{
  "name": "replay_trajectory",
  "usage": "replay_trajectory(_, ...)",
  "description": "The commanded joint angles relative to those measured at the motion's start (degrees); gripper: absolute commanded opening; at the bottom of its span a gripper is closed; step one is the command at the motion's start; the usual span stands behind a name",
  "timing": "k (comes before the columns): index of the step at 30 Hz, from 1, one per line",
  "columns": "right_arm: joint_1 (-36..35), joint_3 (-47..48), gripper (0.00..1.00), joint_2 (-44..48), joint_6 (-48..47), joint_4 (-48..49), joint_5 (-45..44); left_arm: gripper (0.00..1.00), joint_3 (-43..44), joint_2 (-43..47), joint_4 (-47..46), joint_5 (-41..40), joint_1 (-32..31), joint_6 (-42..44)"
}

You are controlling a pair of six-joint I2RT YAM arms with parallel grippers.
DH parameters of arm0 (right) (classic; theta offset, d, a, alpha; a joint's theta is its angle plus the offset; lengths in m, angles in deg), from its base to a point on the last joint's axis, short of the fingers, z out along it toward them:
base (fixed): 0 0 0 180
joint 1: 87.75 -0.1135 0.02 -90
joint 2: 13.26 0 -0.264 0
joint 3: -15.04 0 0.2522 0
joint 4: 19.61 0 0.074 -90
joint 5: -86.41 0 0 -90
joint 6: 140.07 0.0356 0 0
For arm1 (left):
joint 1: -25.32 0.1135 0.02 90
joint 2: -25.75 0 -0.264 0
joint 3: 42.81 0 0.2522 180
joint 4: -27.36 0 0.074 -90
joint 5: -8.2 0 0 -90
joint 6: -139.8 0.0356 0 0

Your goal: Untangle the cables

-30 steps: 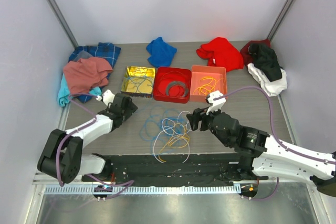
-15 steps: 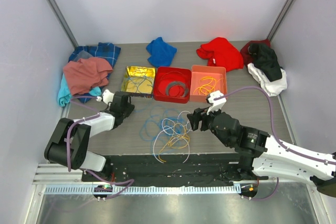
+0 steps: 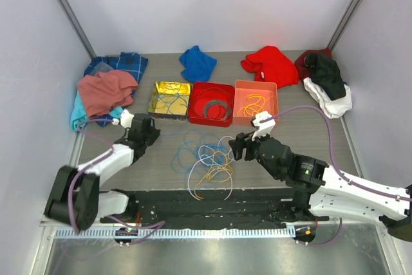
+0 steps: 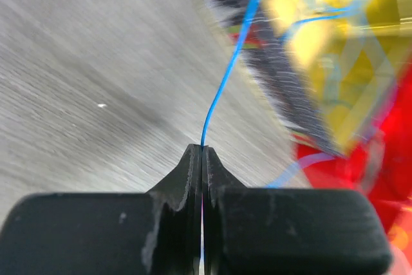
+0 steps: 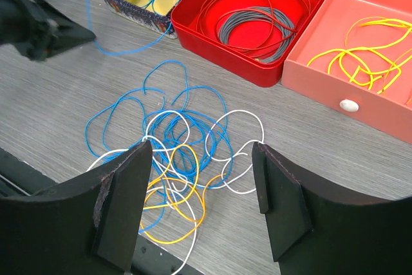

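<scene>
Our left hand point(image 4: 202, 149) reaches low toward the near-left corner of the gold tin point(image 3: 154, 98), clamped on a blue cable point(image 4: 222, 88), while our right hand point(image 5: 201, 148) hovers with its fingers apart over the tangle. The tin holds blue loops, the red tray point(image 5: 212, 49) a grey coil point(image 5: 254, 27) and red wire, and the salmon tray point(image 5: 322, 91) yellow wire. The cables point(image 3: 209, 159) lie mid-bench toward the front edge, with blue, white, yellow and orange loops overlapping.

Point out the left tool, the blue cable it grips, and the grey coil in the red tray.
left tool point(image 4: 202, 151), left wrist view, where its tips meet.
blue cable point(image 4: 219, 91), left wrist view, stretch above the tips.
grey coil point(image 5: 226, 31), right wrist view, ring's left side.
</scene>
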Motion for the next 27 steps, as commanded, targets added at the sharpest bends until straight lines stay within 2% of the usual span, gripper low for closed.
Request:
replay_trajectory(1, 0.2, 0.4, 0.71, -0.2, -0.6, 2.6, -0.2, 0.00, 2.9, 13.3, 5.9, -0.3, 0.2, 4.7)
replay_trajectory(5, 0.3, 0.5, 0.71, -0.8, -0.6, 3.4, 0.4, 0.00, 8.9, 18.6, 9.9, -0.8, 0.1, 6.7)
replay_trajectory(9, 0.2, 1.0, 0.71, -1.2, -0.3, 3.8, 0.8, 0.00, 14.7, 16.4, 9.8, -0.8, 0.0, 8.7)
replay_trajectory(12, 0.3, 1.0, 0.71, -0.7, -0.3, 3.7, 1.1, 0.00, 18.7, 10.8, 7.5, -1.1, 0.0, 10.0)
replay_trajectory(20, 0.3, 0.9, 0.71, 2.1, 0.5, 1.0, -0.3, 0.00, 33.7, -12.5, 6.2, -4.7, 0.2, 13.2)
replay_trajectory(27, 0.4, 0.3, 0.71, 3.4, 0.5, -0.4, -1.3, 0.00, 47.9, -25.5, 6.9, -5.2, 0.3, 15.5)
